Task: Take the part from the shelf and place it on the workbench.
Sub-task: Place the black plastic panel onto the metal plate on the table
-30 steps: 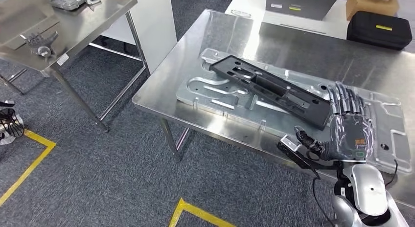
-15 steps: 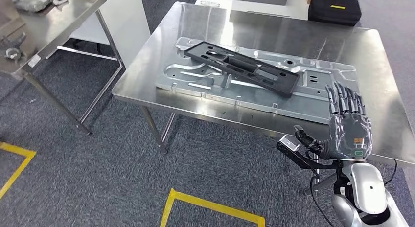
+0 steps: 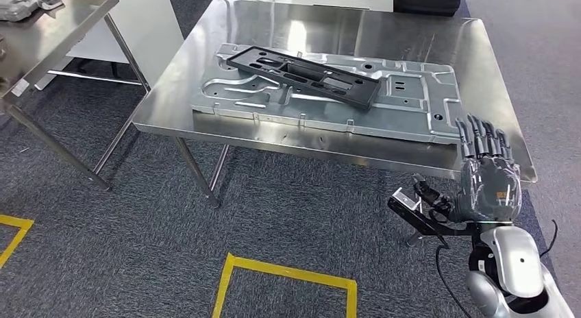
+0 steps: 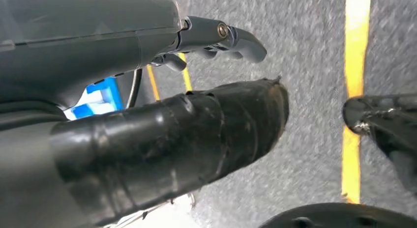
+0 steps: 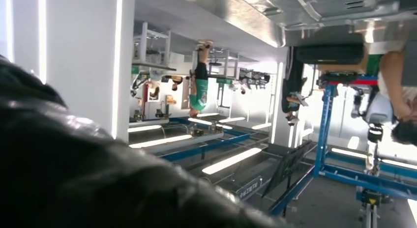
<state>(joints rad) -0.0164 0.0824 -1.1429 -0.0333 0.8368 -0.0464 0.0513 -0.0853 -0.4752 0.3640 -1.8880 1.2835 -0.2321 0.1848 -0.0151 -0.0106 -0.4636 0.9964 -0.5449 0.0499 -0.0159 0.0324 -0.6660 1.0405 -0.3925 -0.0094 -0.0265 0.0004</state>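
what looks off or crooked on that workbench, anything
Nothing looks damaged or spilled. The black part lies askew across the silver stamped panel, angled to its edges rather than lined up. The panel itself sits flat on the workbench. The right hand is off the table, fingers spread, holding nothing.

We see a second steel table (image 3: 48,30) at the far left, well apart, with grey metal pieces (image 3: 24,4) lying on its top. Yellow tape lines (image 3: 288,273) mark the grey carpet floor (image 3: 123,236). A black case (image 3: 426,1) sits beyond the far edge. In the right wrist view we see blue racks (image 5: 324,134) and people (image 5: 199,85) standing far off.
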